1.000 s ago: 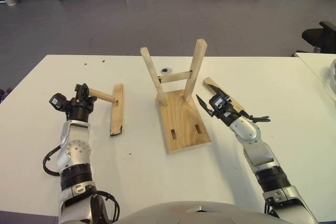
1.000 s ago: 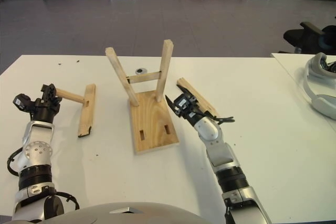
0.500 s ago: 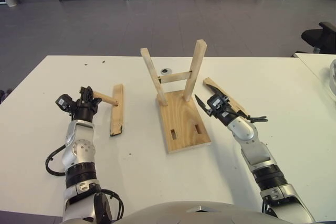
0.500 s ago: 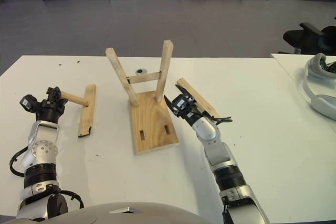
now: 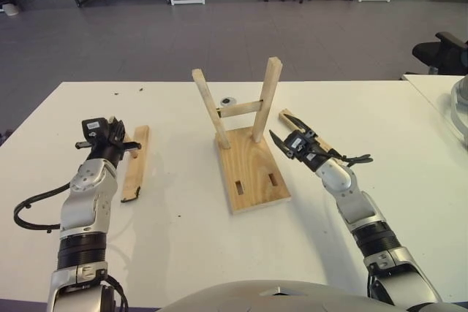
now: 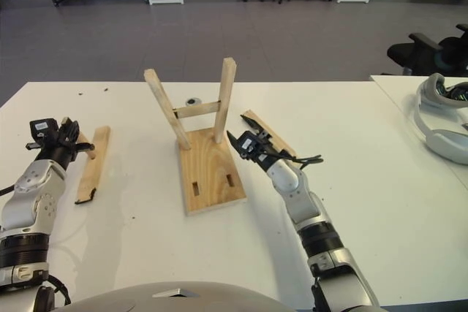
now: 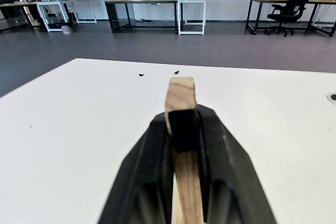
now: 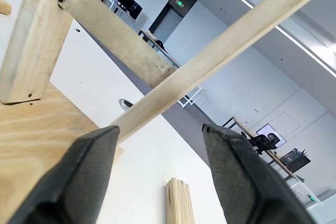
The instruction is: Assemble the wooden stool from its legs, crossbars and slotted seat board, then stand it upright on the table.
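Disc [image 5: 232,100] behind slotted seat board [image 5: 257,173]

White surface [image 5: 175,231] with stool parts laid out.
A slotted seat board [image 5: 256,169] is laid flat at the centre, with two legs [image 5: 267,100] and a crossbar [image 5: 241,108] stood up from its far end. A loose leg [image 5: 137,160] joined to a short crossbar [image 7: 180,98] is seen to the left, another wooden piece [image 6: 259,123] to the right, a small grey disc [image 5: 230,100] just behind the board, and dark specks [image 5: 117,94] near the far left edge.

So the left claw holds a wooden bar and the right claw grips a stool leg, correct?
No: the right claw is open near the leg, gripping nothing, as the right wrist view shows. The left claw does hold the bar.
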